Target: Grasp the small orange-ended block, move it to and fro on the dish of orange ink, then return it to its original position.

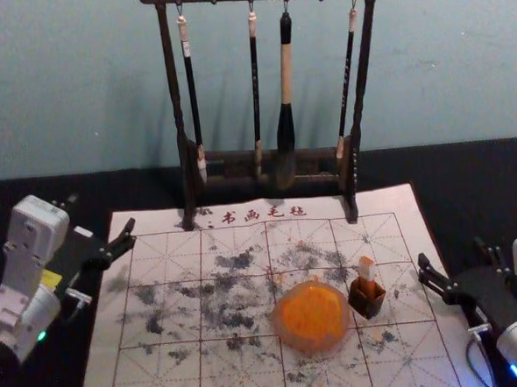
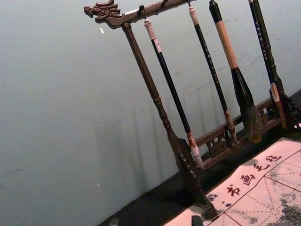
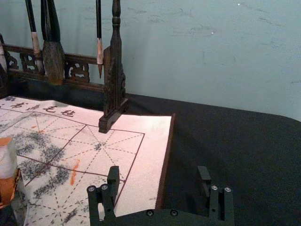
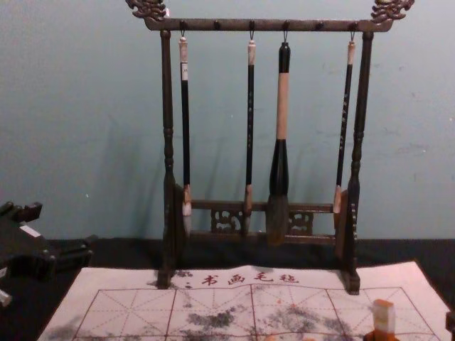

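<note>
Pending grasp: right gripper [image 1: 452,252], spread, three o'clock of block [image 1: 366,269]; straddle squarely, clearing box [image 1: 368,303]; left gripper [image 1: 102,212], released, ten o'clock of dish [image 1: 305,344].

Orange ink [image 1: 312,316] colours the dish [image 1: 310,348]; red gridlines [image 3: 138,150] and grey blotches [image 1: 236,261] pattern the white mat [image 1: 382,200].

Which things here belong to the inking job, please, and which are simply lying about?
For the job:
orange-ended block, standing in a small dark holder
dish of orange ink
right gripper, open, near the mat's right edge
left gripper, open, near its left

Just there:
brush rack
four hanging brushes
printed mat
</note>
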Robot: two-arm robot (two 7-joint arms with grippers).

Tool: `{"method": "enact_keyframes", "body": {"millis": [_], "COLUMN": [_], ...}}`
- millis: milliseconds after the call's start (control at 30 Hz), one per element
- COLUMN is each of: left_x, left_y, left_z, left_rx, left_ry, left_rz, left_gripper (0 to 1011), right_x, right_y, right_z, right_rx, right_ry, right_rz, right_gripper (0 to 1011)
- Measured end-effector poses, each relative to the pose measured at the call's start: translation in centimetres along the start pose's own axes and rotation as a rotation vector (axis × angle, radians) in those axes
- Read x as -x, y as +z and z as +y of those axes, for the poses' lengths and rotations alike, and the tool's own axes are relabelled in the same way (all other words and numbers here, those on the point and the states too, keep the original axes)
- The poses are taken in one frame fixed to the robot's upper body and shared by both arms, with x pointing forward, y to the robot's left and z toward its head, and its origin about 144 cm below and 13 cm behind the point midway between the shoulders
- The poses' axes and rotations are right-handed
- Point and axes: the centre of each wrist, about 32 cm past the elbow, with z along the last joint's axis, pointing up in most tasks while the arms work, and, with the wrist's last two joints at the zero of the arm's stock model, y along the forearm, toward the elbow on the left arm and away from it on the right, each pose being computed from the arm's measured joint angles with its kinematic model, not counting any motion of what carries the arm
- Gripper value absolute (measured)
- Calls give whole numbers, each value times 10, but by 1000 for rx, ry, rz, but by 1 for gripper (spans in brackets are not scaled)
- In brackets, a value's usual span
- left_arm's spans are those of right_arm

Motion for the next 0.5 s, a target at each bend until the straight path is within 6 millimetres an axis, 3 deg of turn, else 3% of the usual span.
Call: {"method": "enact_keyframes", "body": {"millis": [500], "left_x": [0], "left_y": [0], "left_z": [0], "left_rx": [0], "left_ry": [0], "left_rz": [0], "left_gripper": [1001], "right_x": [0], "right_y": [1], "right_z": [0], "right_rx": [0], "right_ry": [7], "right_rz": [-3], "right_gripper": [1000]}}
